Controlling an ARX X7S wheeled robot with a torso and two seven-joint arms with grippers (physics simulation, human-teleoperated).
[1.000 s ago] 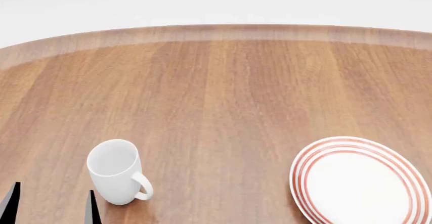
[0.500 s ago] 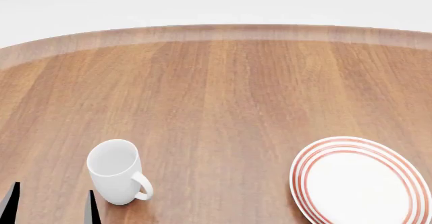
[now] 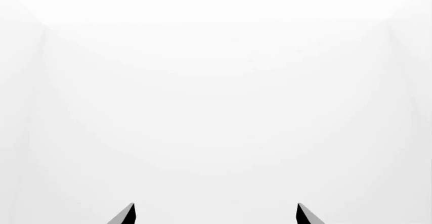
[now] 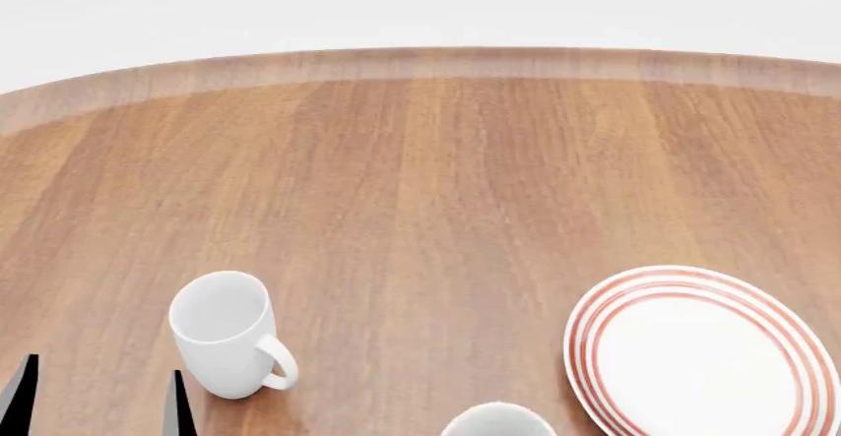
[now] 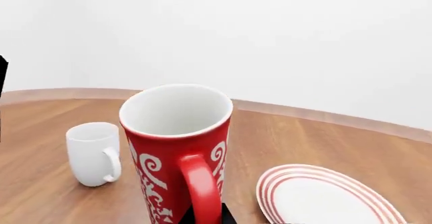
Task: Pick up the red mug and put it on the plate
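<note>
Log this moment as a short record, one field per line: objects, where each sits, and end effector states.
red mug: upright, close before the right wrist camera; only its rim shows in the head view
white mug: upright on the table, left of the plate
plate: bare
left end effector: open, holding nothing
right end effector: grip cannot be told

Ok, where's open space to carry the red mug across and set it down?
The plate has a bare centre, so set it there. Open wooden table lies between the white mug and the plate, and across the whole far side. The red mug crowds the near edge.
</note>
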